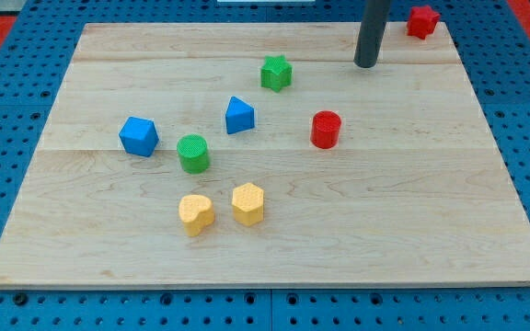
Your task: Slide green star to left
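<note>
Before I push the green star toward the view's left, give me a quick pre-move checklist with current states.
1. My tip visible: ok.
2. Tip on the view's right of the green star-shaped block: ok, apart, slightly higher.
3. Tip touching star: not ok, gap remains.
4. Path left of star along the wooden board: ok, bare wood.
5. Blue pointed block out of path: ok, it sits below the star.
6. Red star-shaped block behind tip: ok, not involved.
</note>
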Robot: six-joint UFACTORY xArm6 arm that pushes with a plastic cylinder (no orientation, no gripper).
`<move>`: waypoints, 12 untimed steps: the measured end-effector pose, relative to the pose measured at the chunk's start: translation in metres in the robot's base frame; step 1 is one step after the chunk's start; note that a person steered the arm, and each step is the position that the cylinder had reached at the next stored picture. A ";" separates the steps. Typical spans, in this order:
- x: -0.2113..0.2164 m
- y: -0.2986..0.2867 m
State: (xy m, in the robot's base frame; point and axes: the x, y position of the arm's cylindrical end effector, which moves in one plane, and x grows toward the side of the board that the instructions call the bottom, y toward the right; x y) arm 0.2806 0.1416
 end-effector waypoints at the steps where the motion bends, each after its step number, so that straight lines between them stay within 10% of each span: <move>1: 0.000 -0.001; 12: 0.043 -0.193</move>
State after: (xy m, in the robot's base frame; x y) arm 0.3232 -0.0516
